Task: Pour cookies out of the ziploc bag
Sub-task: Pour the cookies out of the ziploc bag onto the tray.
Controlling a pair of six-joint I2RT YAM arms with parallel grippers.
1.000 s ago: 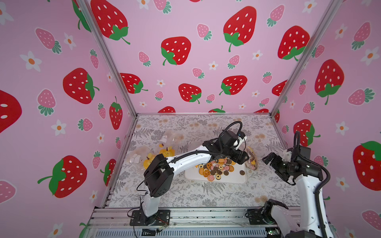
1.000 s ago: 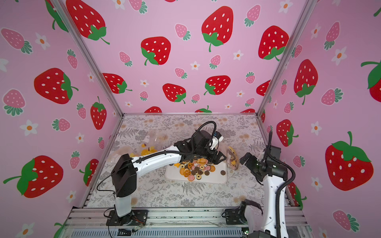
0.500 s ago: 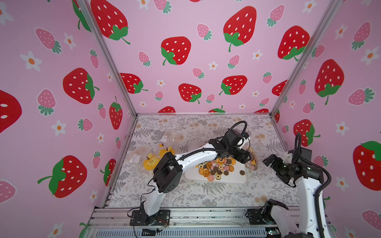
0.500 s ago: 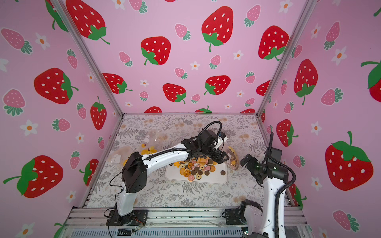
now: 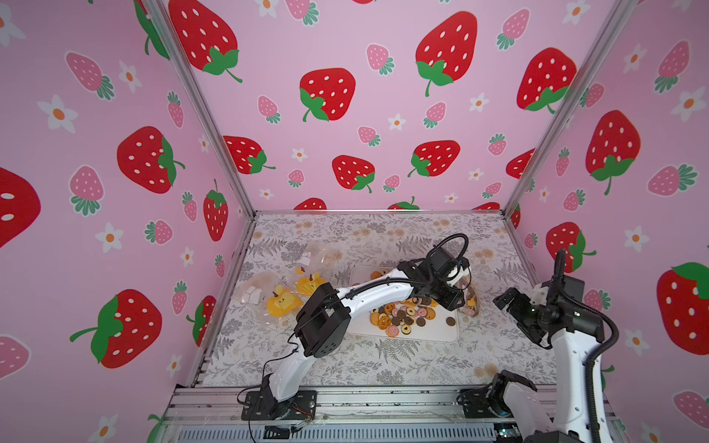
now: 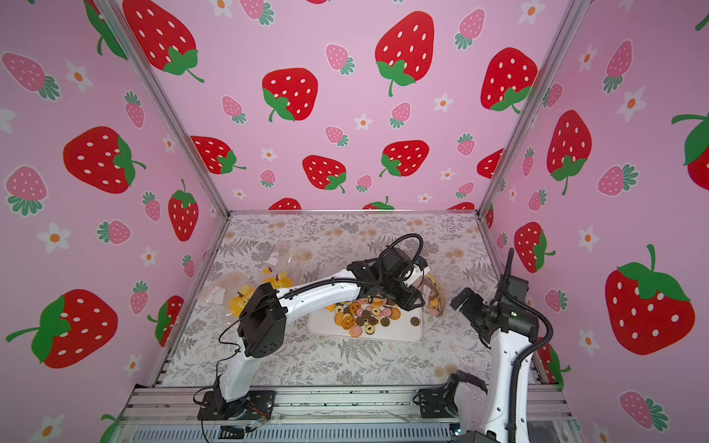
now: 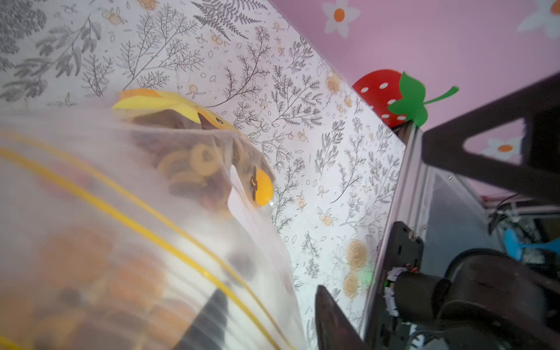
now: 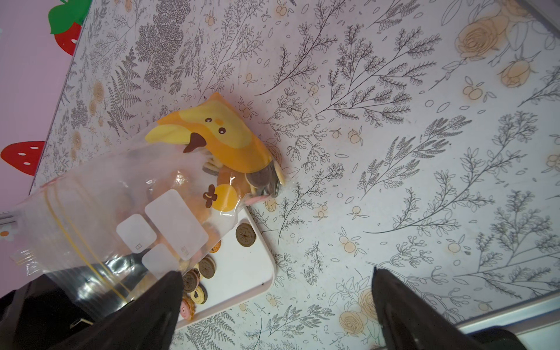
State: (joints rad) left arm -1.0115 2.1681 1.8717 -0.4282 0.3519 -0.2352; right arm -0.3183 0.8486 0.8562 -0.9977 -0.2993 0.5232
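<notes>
The clear ziploc bag [image 5: 471,297] [image 6: 435,295] with a yellow duck print lies tilted off the right edge of the white tray [image 5: 433,335], its bottom on the table. Some cookies [image 8: 260,178] [image 7: 194,169] remain in its bottom. Many cookies [image 5: 403,314] [image 6: 364,316] lie piled on the tray. My left gripper [image 5: 456,303] [image 7: 269,291] is at the bag's zip end. Its jaws are partly narrowed, one finger behind the film and one outside with a gap showing. My right gripper [image 5: 514,318] [image 8: 275,272] hovers wide open, right of the bag and holding nothing.
Other clear bags with yellow prints [image 5: 280,301] and white blocks [image 5: 253,293] lie at the table's left. Pink walls enclose three sides. An aluminium rail [image 5: 383,399] with both arm bases runs along the front edge.
My left gripper has moved slightly down at the bag's zip end, and its jaws have narrowed around the film. The right arm has shifted only slightly.
</notes>
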